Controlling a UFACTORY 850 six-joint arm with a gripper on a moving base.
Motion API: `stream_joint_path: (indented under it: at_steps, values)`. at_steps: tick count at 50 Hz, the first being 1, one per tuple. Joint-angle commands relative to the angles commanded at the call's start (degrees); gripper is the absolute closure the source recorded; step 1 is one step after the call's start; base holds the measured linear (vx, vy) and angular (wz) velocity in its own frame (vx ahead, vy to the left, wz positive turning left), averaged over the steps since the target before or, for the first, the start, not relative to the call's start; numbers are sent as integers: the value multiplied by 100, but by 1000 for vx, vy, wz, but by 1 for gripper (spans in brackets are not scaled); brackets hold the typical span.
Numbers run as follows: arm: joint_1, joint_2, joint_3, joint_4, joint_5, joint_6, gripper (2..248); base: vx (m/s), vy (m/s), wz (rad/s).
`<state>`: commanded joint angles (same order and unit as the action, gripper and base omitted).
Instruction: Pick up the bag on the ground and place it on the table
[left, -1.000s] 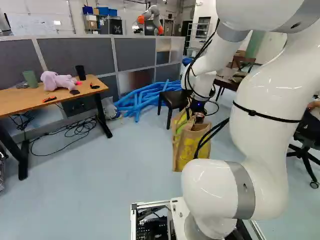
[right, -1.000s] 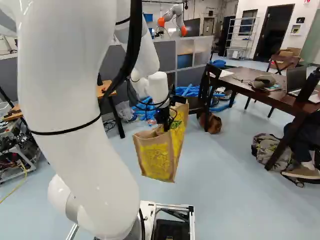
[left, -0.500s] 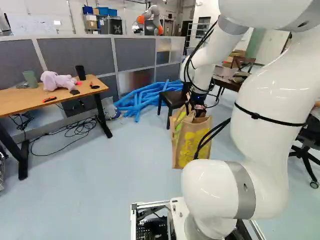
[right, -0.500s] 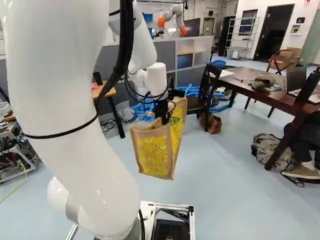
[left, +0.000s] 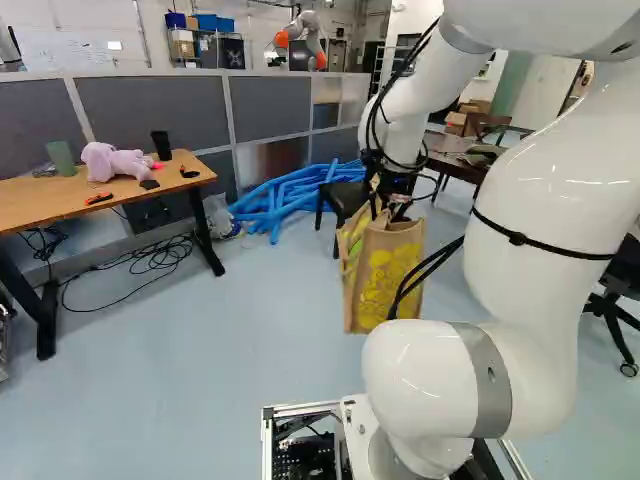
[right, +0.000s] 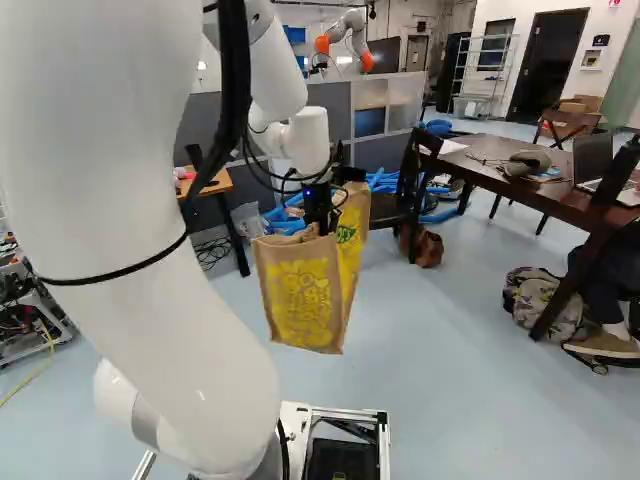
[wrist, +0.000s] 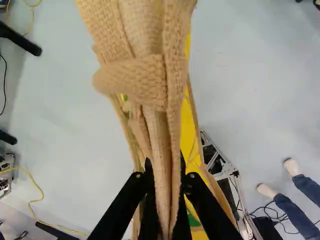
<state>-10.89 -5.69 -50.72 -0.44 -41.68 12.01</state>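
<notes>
In the right base view my gripper (right: 318, 212) is above the tan bag (right: 302, 300) with yellow print. The bag hangs from it by the handles, its bottom off the floor. The left base view has the same bag (left: 388, 275) beyond my lower arm, in front of a dark chair. Seen from the wrist, the gripper (wrist: 165, 172) is shut on the bag's woven handles (wrist: 161, 135), one finger on each side, and the yellow side of the bag shows beneath. A wooden table (left: 60, 205) stands at the left of the left base view.
On the wooden table are a pink plush toy (left: 118, 162), a black cup (left: 161, 145) and small items. Blue tubes (left: 285, 198) lie behind the dark chair (right: 398, 205). A dark table (right: 500, 178) is at the right, with a backpack (right: 540, 300) by it. Another robot (right: 345, 38) stands far back.
My arm has lifted the bag a little and carried it slightly to the left in the right base view, the handles still gripped. The base has not moved.
</notes>
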Motion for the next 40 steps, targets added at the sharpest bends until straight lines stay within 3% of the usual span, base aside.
stream_joint_path:
  at_steps: [25,40]
  values:
    - [10,20,-21,0,-17,0,229,1,5,34]
    - [10,20,-21,0,-17,0,229,-2,93,428]
